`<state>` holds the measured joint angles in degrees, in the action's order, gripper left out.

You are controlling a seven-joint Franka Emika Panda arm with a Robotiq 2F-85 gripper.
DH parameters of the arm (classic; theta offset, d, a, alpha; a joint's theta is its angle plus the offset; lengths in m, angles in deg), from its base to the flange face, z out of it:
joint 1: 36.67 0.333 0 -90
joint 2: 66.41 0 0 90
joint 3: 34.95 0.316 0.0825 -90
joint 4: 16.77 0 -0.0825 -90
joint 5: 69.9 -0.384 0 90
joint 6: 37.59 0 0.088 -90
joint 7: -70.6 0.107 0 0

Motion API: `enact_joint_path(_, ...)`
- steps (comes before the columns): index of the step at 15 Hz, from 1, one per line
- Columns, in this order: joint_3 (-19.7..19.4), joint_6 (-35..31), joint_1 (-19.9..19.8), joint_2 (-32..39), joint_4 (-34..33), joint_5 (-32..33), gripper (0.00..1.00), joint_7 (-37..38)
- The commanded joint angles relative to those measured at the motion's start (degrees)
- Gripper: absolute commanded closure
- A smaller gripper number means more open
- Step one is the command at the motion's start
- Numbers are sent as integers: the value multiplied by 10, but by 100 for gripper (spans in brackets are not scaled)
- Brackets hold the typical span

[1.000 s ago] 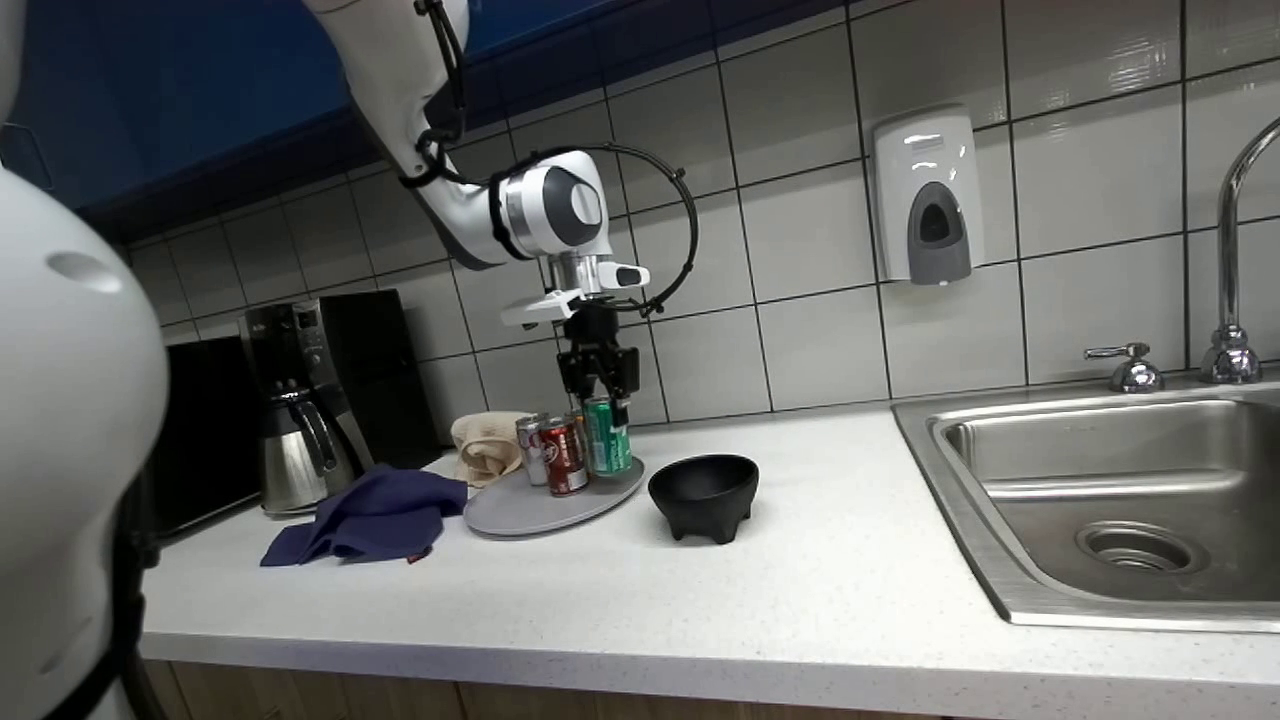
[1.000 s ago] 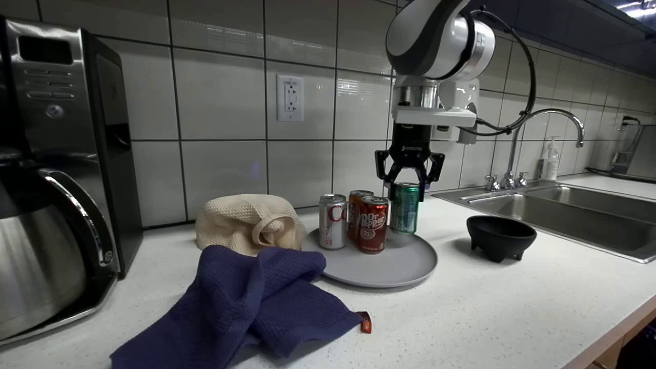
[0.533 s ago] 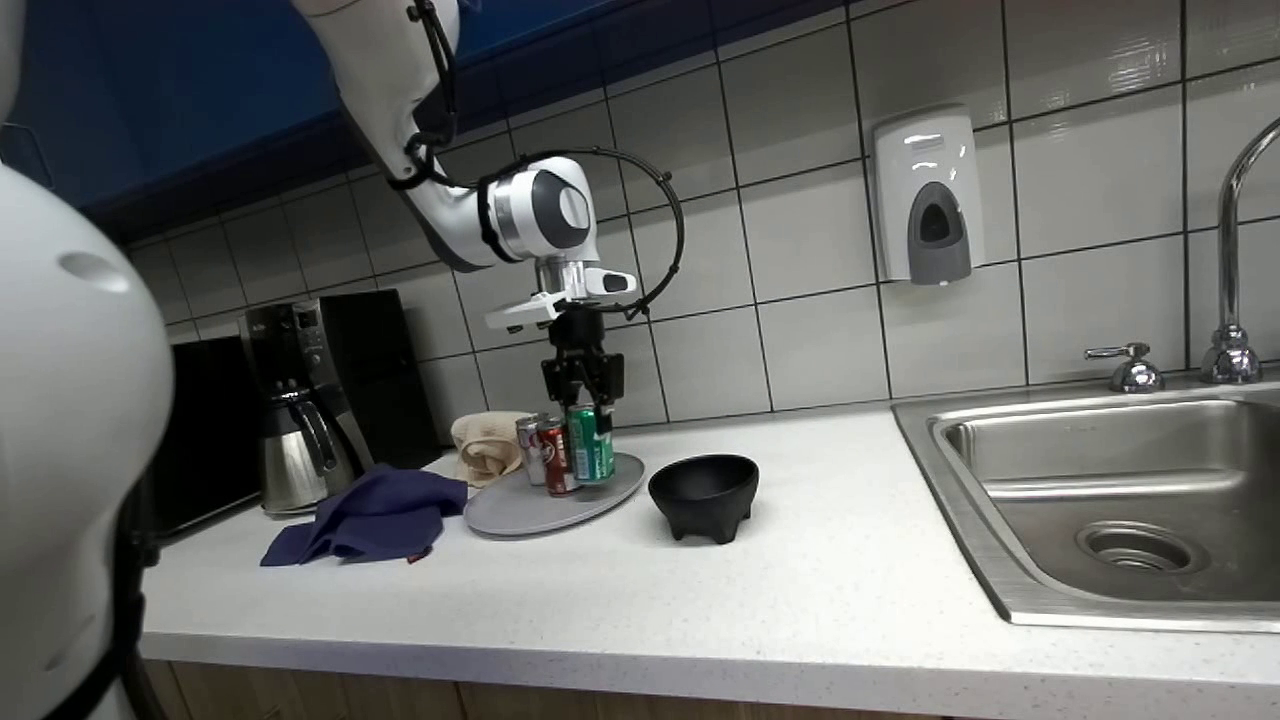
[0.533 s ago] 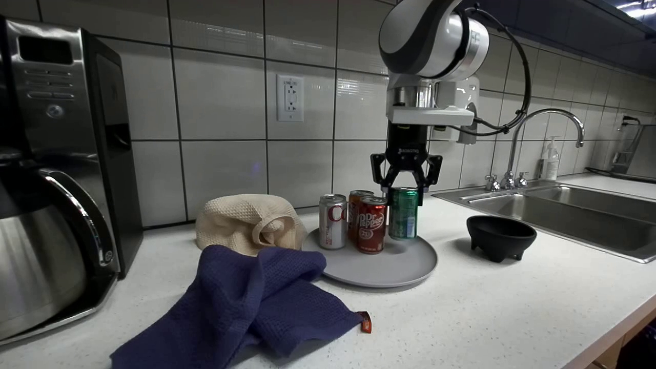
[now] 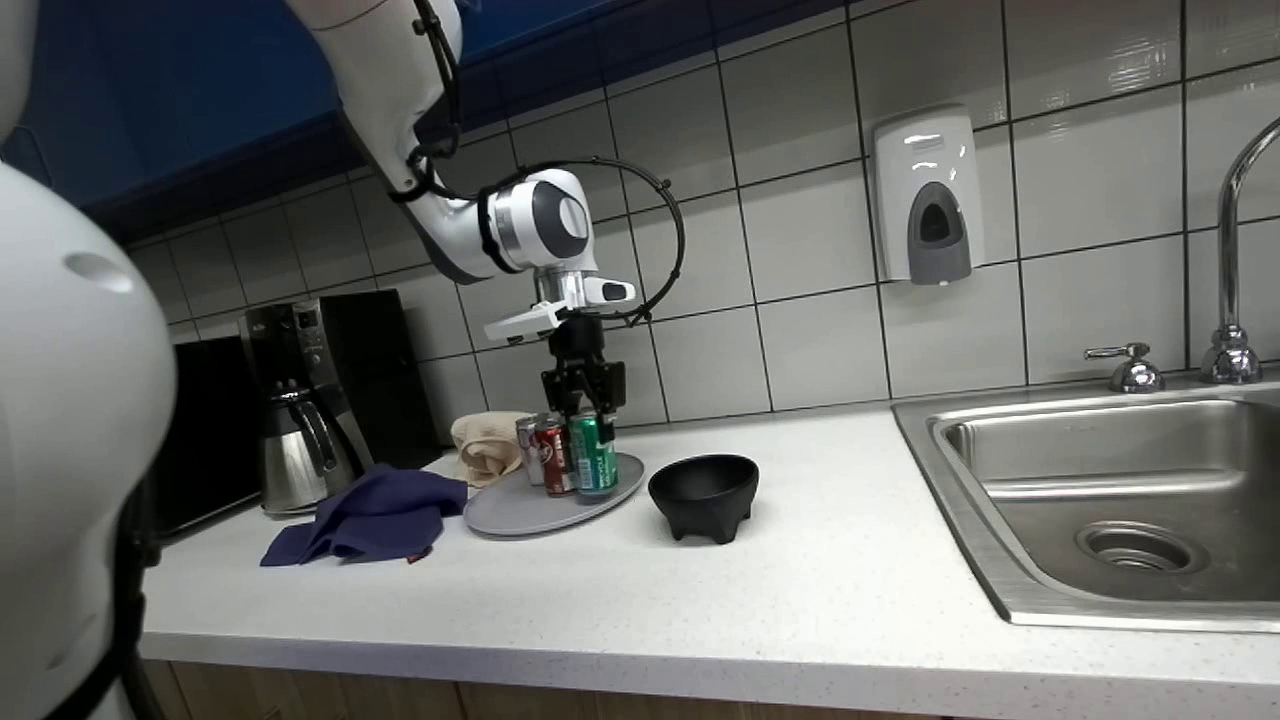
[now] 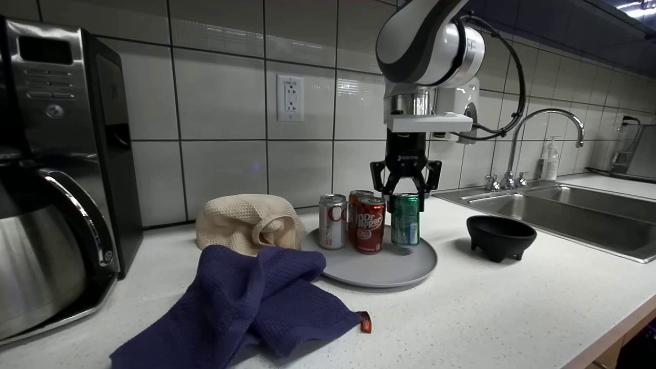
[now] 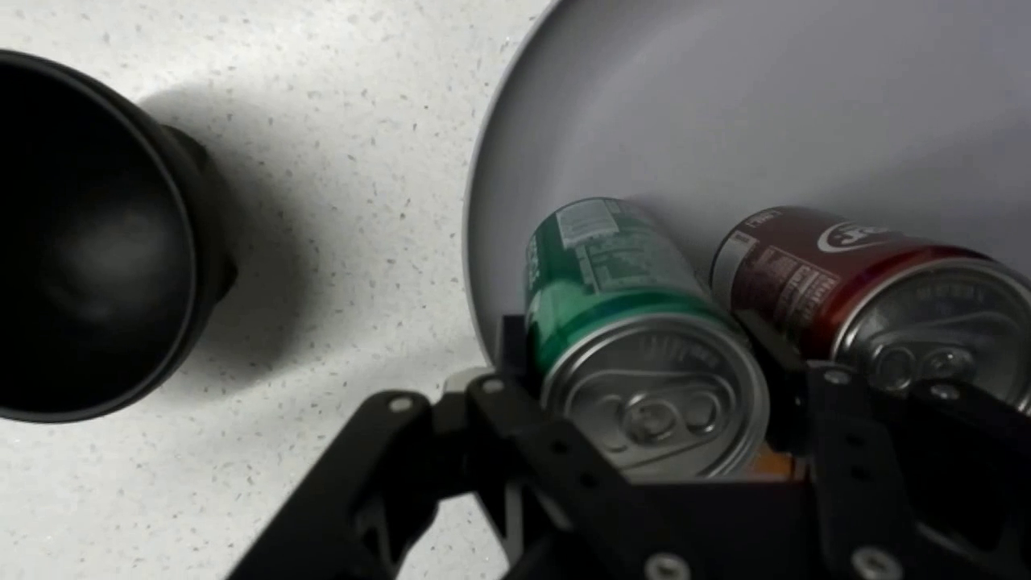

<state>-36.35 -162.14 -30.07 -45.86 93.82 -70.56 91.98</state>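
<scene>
The green can (image 6: 406, 228) is gripped by the claw (image 6: 406, 204) over the grey plate (image 6: 379, 270). One side is crowded by the red can (image 6: 370, 230), with an orange can (image 6: 353, 218) and a silver can (image 6: 332, 225) beyond; a black bowl (image 6: 501, 236) is set nearby.

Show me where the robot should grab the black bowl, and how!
By the rim of the black bowl, I'd say, coming straight down from above, one of the jaws inside and one outside: it stands upright, open top up, on stubby legs. First, the jaws must release the green can.
</scene>
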Motion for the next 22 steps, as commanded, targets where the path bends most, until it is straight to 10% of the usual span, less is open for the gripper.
enact_joint_path(1,0,15,10,7,-21,29,62,14)
enact_joint_path(18,-6,-49,-3,19,-7,18,62,-1)
enact_joint_path(19,-6,-49,-4,19,-6,17,12,-2)
enact_joint_path(22,-8,-51,-5,19,-5,19,0,-1)
